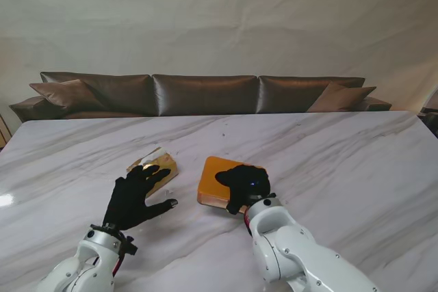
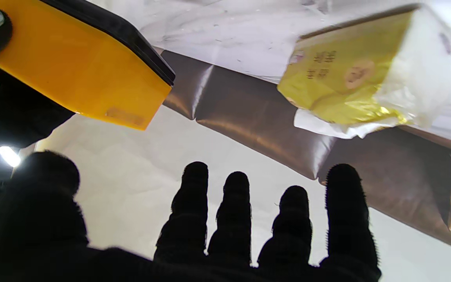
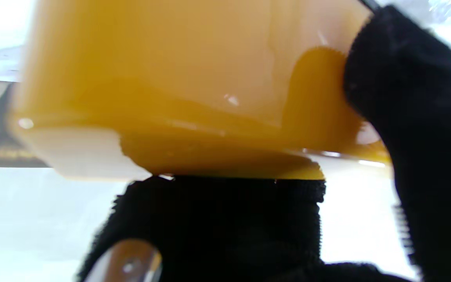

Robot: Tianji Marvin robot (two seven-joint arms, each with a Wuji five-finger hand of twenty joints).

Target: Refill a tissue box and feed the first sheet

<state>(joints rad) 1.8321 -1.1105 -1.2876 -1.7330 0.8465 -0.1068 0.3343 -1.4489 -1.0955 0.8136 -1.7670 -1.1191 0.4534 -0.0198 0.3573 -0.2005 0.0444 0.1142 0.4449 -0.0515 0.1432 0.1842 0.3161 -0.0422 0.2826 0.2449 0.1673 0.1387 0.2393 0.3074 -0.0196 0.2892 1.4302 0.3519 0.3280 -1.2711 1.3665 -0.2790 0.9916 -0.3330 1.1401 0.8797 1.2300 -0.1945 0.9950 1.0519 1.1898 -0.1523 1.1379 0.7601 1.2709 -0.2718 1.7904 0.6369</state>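
Observation:
The orange tissue box (image 1: 213, 177) is held up above the marble table in front of me, and its black base edge shows in the left wrist view (image 2: 80, 70). My right hand (image 1: 245, 184) is clamped over its right end. In the right wrist view the fingers (image 3: 217, 219) lie across one face of the box (image 3: 190, 90) and the thumb (image 3: 417, 98) presses its side. A yellow tissue pack (image 1: 157, 163) in clear wrap rests to the left of the box. My left hand (image 1: 137, 197) hovers just nearer to me than the pack (image 2: 350, 78), its fingers (image 2: 233, 219) spread and holding nothing.
The white marble table (image 1: 328, 162) stretches wide on both sides. A brown leather sofa (image 1: 205, 94) stands behind its far edge. The two hands are about a hand's width apart.

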